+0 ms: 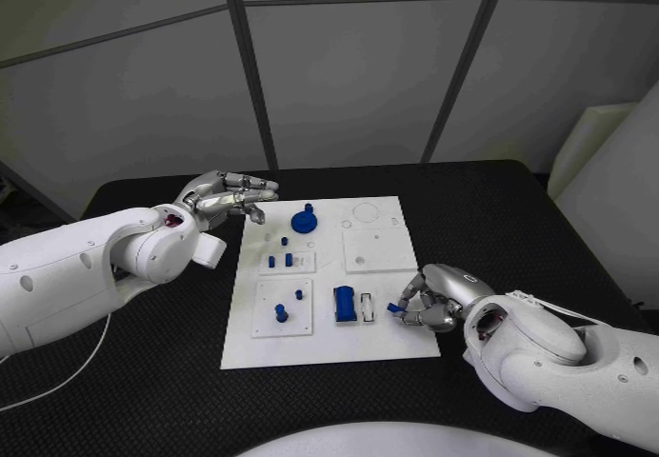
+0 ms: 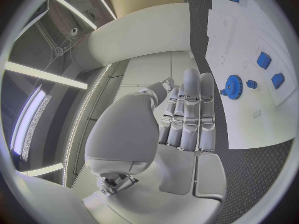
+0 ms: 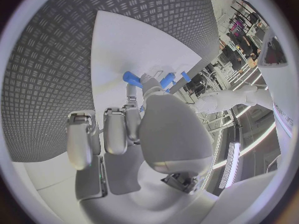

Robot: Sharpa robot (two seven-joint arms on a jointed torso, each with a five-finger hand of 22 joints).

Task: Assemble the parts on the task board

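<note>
Right hand [image 1: 437,297] sits nearest, at the task board's [image 1: 329,347] right edge — a small blue part [image 1: 394,307] pinched at its fingertips, held above the board. Left hand [image 1: 227,198] hovers by the far-left corner — fingers curled, holding nothing. Blue gear [image 1: 304,222] stands nearby.
</note>
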